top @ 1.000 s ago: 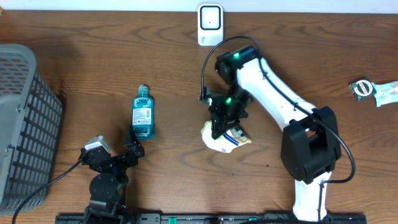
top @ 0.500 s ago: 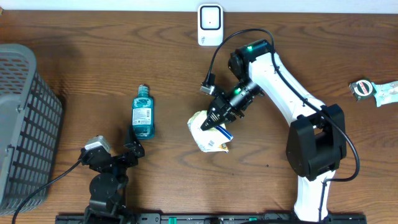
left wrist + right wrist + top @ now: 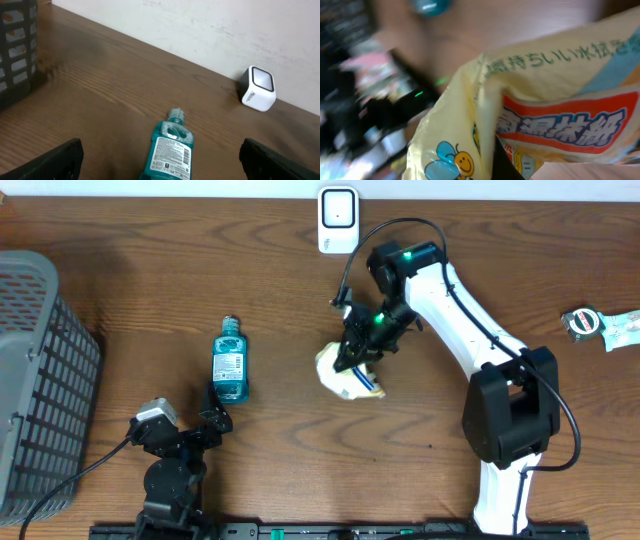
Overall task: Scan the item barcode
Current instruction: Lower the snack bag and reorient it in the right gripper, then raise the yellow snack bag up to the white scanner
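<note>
Overhead view. Near left: left claw (image 3: 214, 418), jaws wide, empty. Centre of brown wooden surface (image 3: 130, 300): right claw (image 3: 357, 358) clamped on soft pale-yellow printed plastic packet (image 3: 343, 383); lifted or resting, cannot tell. Judged light, limp, slippery film; grip a gathered edge, leaving barcode panel flat. Far centre: white boxy scanner (image 3: 338, 220).
</note>
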{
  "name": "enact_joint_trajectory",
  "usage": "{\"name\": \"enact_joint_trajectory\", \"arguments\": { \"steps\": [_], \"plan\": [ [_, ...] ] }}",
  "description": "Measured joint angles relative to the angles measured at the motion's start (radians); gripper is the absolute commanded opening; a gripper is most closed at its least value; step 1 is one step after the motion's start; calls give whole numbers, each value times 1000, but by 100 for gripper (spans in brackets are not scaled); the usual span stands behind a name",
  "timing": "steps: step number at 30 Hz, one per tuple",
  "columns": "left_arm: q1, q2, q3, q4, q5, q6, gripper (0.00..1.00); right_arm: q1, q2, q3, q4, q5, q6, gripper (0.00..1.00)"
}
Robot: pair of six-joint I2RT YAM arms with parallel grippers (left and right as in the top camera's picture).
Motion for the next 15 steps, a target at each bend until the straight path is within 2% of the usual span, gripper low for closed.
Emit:
{"name": "enact_joint_trajectory", "arguments": {
  "steps": [3,5,11,15],
  "plan": [
    [0,0,0,0,0,0,98,-5,-24,0,99,269,242,1],
    [0,0,0,0,0,0,98,-7,-53,-1,174,374,331,1],
    [0,0,0,0,0,0,98,-8,-121,4,446,494,433,1],
    [0,0,0,0,0,0,98,-8,-113,5,538,562,447,1]
  ]
}}
